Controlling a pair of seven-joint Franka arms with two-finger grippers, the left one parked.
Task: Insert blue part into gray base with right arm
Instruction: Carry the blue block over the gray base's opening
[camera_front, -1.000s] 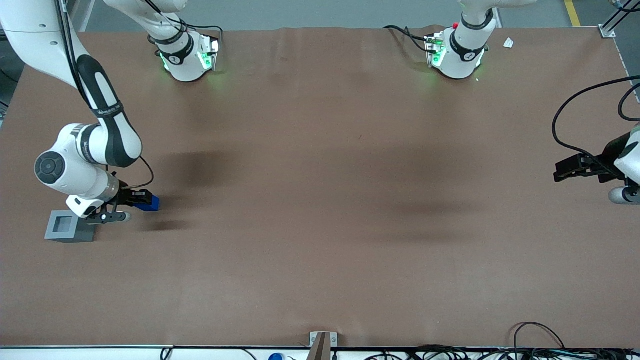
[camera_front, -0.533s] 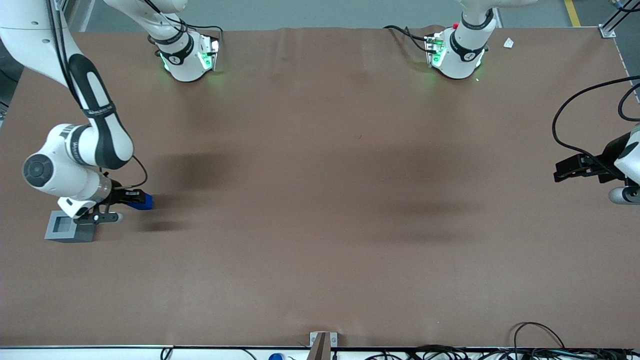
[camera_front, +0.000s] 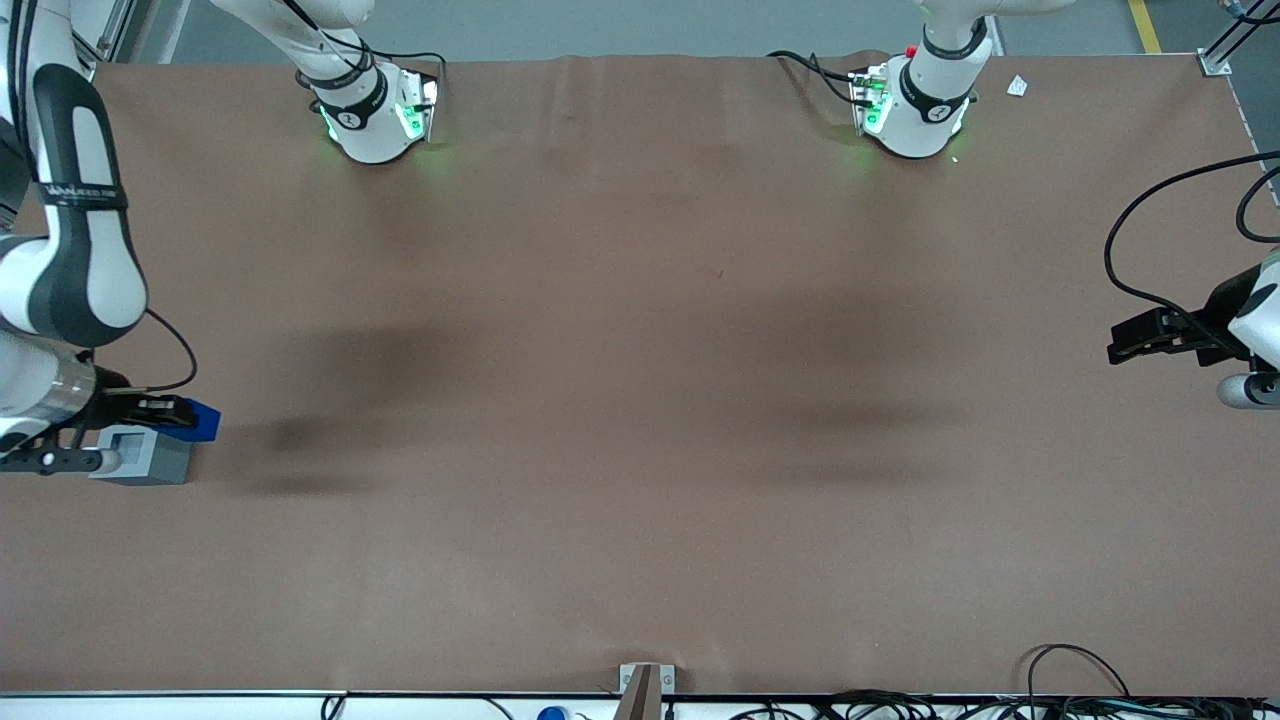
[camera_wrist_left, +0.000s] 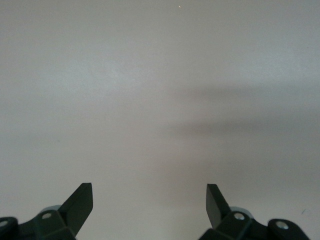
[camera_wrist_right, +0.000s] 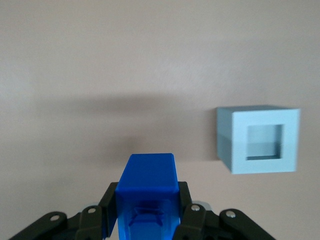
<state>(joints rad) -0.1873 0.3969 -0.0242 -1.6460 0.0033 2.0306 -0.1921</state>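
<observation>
Right wrist view is showing the gripper (camera_wrist_right: 150, 220) pinching the blue part (camera_wrist_right: 148, 187) between its fingers, so the grasp is looking solid. The gray base (camera_wrist_right: 258, 139) is sitting on the desk (camera_wrist_right: 100, 60) off to one side of the part, recess facing up and nothing in it yet. Over the last second the right arm (camera_front: 60, 260) has been swinging toward its own end of the desk, and in the front view the blue part (camera_front: 203, 421) is now hanging right at the gray base (camera_front: 140, 455). I'd say it's closing in but not lined up over the recess yet.
</observation>
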